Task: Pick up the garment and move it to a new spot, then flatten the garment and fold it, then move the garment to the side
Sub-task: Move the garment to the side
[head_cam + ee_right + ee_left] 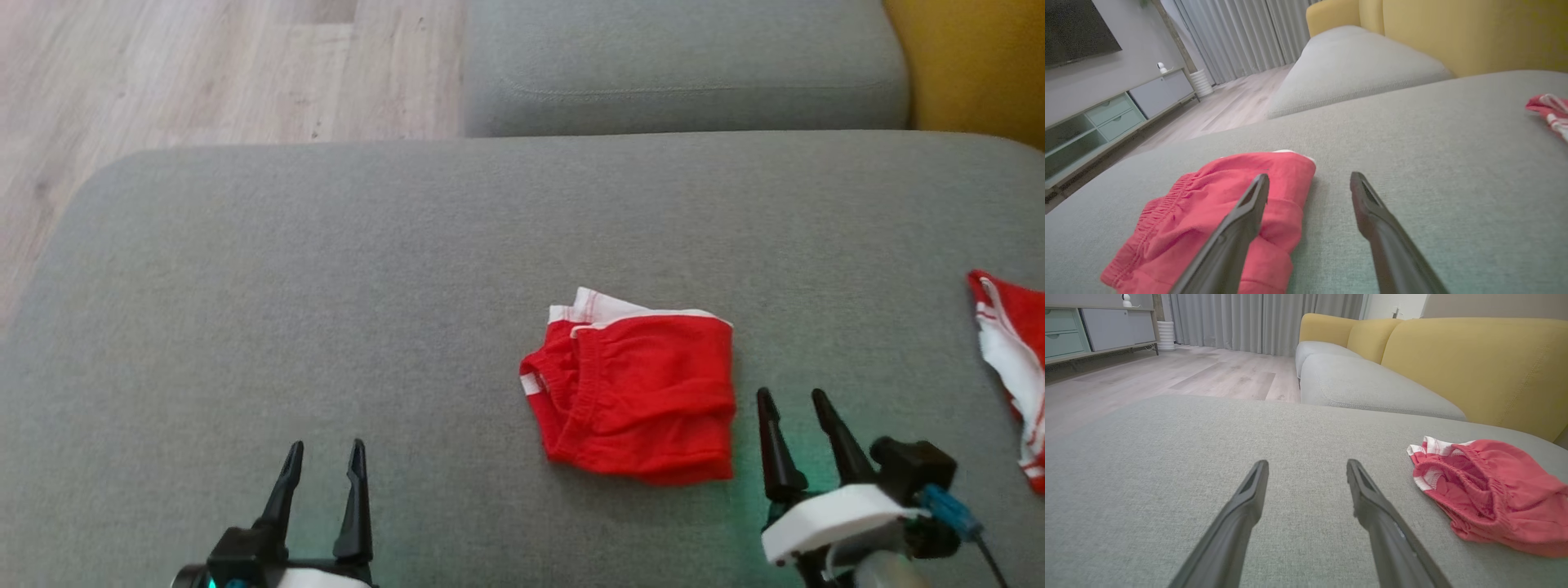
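At the right edge I see another red-and-white cloth (1011, 351), cut off. The garment (645, 396) lies folded right of centre, red with white trim; my left gripper (326, 445) and right gripper (791, 394) stand spread, empty

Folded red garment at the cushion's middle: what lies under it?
The garment rests on the grey seat cushion. Its white trim sticks out from under the top red layer at the far edge. Anything else beneath the folds is covered.

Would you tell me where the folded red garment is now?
In the head view the garment lies on the grey cushion, right of centre, just left of the right gripper.
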Motion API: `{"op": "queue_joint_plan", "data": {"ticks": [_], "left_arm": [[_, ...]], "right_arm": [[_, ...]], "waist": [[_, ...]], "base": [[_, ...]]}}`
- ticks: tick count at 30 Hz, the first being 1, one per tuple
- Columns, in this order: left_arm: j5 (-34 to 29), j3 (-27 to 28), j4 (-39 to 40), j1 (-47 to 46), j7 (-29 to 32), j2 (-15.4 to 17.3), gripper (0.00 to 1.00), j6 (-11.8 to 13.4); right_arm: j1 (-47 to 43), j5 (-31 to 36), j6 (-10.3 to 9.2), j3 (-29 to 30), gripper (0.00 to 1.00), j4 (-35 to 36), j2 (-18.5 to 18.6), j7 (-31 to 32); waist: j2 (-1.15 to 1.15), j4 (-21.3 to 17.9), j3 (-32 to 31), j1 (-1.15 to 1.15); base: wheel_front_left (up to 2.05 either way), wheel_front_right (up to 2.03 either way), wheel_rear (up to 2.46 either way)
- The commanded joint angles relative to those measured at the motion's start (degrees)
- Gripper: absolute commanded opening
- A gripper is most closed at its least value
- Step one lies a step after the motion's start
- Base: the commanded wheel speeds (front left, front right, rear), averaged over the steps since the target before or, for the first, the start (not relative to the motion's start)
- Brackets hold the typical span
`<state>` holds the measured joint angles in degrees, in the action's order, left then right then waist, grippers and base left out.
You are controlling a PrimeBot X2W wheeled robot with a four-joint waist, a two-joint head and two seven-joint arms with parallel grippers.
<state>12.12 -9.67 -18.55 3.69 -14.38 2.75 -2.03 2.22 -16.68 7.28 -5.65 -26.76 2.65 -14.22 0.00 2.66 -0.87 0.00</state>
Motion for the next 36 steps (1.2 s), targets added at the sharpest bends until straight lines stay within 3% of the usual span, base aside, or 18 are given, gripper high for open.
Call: {"op": "queue_joint_plan", "data": {"ticks": [1,12,13,14,15,16,21,32,36], "left_arm": [[0.4,0.9,1.2,-2.5,-0.6,0.1,1.0,-0.1],[1.7,-0.9,-0.3,-4.4,-0.6,0.1,1.0,-1.0],[1.7,-0.8,-0.3,-4.5,-0.6,0.1,1.0,-1.1],[1.7,-0.8,-0.3,-4.5,-0.6,0.1,1.0,-1.1],[1.7,-0.8,-0.3,-4.5,-0.6,0.1,1.0,-1.1],[1.8,-0.6,-0.3,-4.5,-0.6,0.1,1.0,-1.1],[2.1,-0.4,-0.2,-4.4,-0.6,0.1,1.0,-1.6],[4.8,-4.7,0.9,-6.1,-0.6,0.1,1.0,-2.1],[5.4,-6.2,0.7,-7.5,-0.6,0.1,1.0,-2.1]], "right_arm": [[4.1,-0.7,0.21,-2.1,1.0,-0.6,0.2,-0.8],[13.5,-9.1,0.21,-7.4,1.0,-20.0,0.2,-0.8],[14.1,-9.8,0.21,-8.7,0.93,-21.8,0.2,-0.8],[14.1,-9.8,0.21,-8.7,0.93,-21.8,0.2,-0.8],[14.6,-10.9,0.21,-9.7,0.4,-22.9,0.2,-0.8],[15.1,-11.6,0.21,-10.4,0.0,-23.8,0.2,-0.8],[16.1,-11.1,0.21,-8.9,0.0,-21.7,0.2,-0.8],[14.4,-6.4,0.21,-9.5,0.0,-16.3,0.2,-0.8],[14.8,-5.8,0.21,-10.4,0.0,-15.0,0.2,-0.8]], "waist": [[0.0,1.1,0.9,0.0],[0.0,6.3,5.2,0.0],[0.0,6.4,5.4,0.0],[0.0,6.4,5.4,0.0],[0.0,6.4,5.6,0.0],[0.0,6.2,5.7,0.0],[0.0,2.4,5.4,0.0],[0.0,-19.4,3.4,0.0],[0.0,-25.4,4.5,0.0]], "base": [[0.0,0.0,0.0],[0.0,0.0,0.0],[0.0,0.0,0.0],[0.0,0.0,0.0],[0.0,0.0,0.0],[0.0,0.0,0.0],[0.0,0.0,0.0],[0.0,0.0,0.0],[0.0,0.0,0.0]]}}
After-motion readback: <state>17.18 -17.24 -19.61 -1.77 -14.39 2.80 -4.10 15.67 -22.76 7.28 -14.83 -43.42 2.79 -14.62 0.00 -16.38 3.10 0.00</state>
